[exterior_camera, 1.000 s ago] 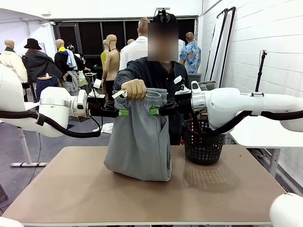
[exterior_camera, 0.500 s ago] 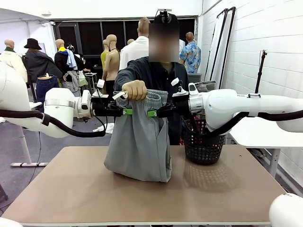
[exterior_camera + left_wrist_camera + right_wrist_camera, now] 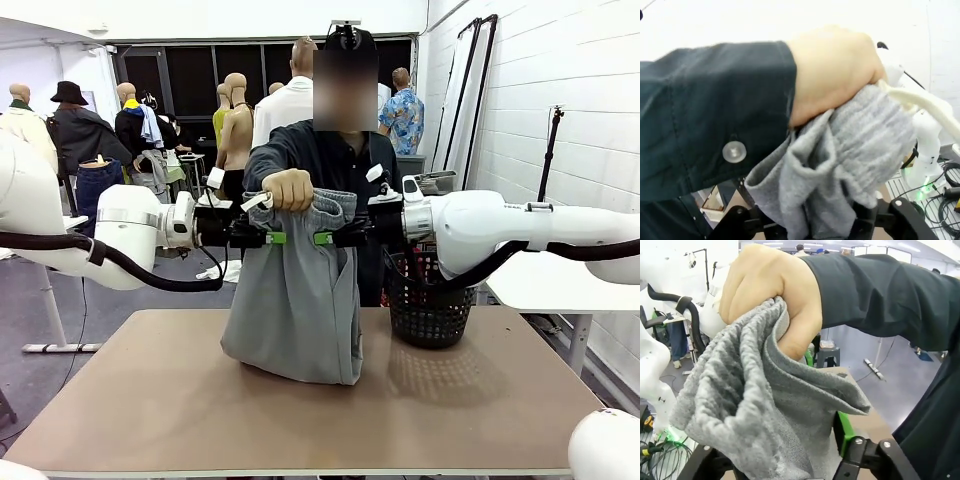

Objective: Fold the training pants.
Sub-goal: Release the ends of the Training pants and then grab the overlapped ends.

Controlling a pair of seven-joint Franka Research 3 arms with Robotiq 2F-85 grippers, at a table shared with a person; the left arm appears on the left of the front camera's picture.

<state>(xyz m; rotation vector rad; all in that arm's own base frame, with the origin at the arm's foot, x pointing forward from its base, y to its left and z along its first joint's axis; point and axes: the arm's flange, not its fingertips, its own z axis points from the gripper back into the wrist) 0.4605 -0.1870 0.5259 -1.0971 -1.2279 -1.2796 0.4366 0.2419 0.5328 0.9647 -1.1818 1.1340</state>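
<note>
Brown table (image 3: pixel 480 400), black mesh basket (image 3: pixel 430 305) near its far right edge. Training pants (image 3: pixel 295 290) hang above table centre from a person's hand (image 3: pixel 288 188). My left gripper (image 3: pixel 268 238) and right gripper (image 3: pixel 322 238) flank the waistband; grip apparently closing, cannot tell.

You see plain light grey training pants (image 3: pixel 295 300) with a pale cream drawstring (image 3: pixel 920 102), a person's dark sleeve (image 3: pixel 710 115) with a clear button, white arms with black grippers and green pads, a black mesh basket (image 3: pixel 430 305) and a tan table (image 3: pixel 300 420).
</note>
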